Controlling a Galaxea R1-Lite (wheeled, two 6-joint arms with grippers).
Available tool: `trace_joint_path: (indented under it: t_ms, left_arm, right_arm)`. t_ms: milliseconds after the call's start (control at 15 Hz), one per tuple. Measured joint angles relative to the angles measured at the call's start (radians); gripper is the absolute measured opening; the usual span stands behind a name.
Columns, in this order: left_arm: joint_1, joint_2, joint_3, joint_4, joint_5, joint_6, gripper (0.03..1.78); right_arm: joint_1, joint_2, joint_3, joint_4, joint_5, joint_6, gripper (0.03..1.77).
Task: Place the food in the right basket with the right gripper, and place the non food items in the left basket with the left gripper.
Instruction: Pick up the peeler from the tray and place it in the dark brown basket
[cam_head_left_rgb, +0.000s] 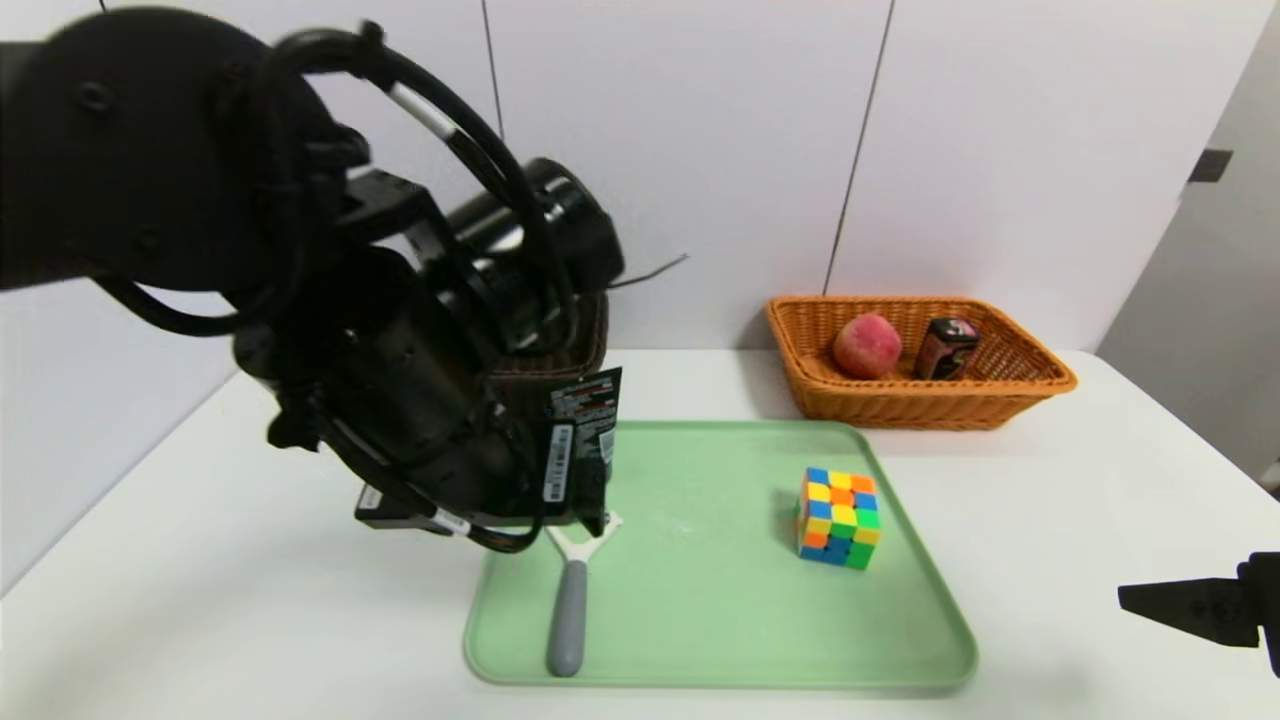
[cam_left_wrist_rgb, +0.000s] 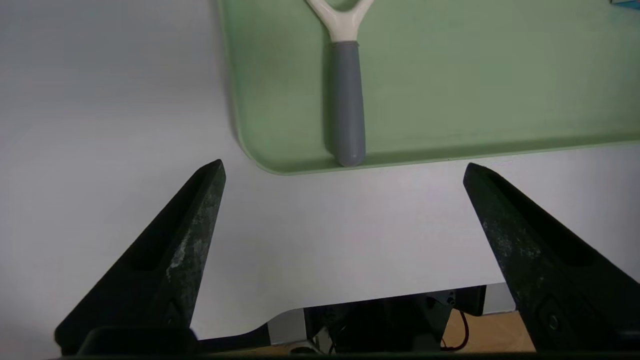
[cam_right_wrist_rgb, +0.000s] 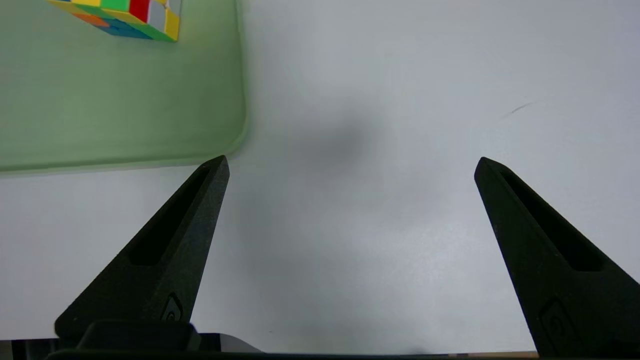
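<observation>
Tray at the centre of the counter, a basket behind each far corner.

The tray (cam_head_left_rgb: 700, 600) lies on the counter (cam_head_left_rgb: 1050, 520); on it a peeler (cam_head_left_rgb: 568, 610) rests near its left edge, handle toward the near rim, and a puzzle cube (cam_head_left_rgb: 838, 518) stands toward its right side. Behind the tray's right corner sits the right basket (cam_head_left_rgb: 1010, 395), holding a peach (cam_head_left_rgb: 866, 345) with a small can (cam_head_left_rgb: 945, 348) just to its right. The left basket (cam_head_left_rgb: 560, 365) stands behind the tray's left corner, largely hidden by the left arm. The left end effector (cam_left_wrist_rgb: 342, 167) hangs above the counter just in front of the tray's near left corner; the right end effector (cam_right_wrist_rgb: 350, 165) is over the counter off the tray's near right corner.

White table (cam_head_left_rgb: 250, 560) with green tray (cam_head_left_rgb: 700, 640), two baskets (cam_head_left_rgb: 1000, 400)
</observation>
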Motion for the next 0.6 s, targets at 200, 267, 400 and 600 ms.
trace_joint_path:
  t_ms: [200, 267, 400, 600]
  left_arm:
    - [-0.067, 0.062, -0.007, 0.015, -0.001, 0.010, 1.69]
    - [-0.072, 0.080, -0.019, 0.026, -0.004, 0.017, 1.69]
    - [-0.078, 0.120, -0.061, 0.054, -0.007, 0.033, 1.69]
    - [-0.079, 0.173, -0.132, 0.105, -0.012, 0.074, 1.69]
  right_arm:
    - [-0.008, -0.014, 0.058, -0.038, 0.006, -0.001, 1.70]
    - [-0.009, -0.019, 0.084, -0.079, 0.008, -0.002, 1.70]
    - [-0.010, -0.029, 0.131, -0.171, 0.009, -0.009, 1.70]
    - [-0.008, -0.031, 0.148, -0.196, 0.010, -0.013, 1.70]
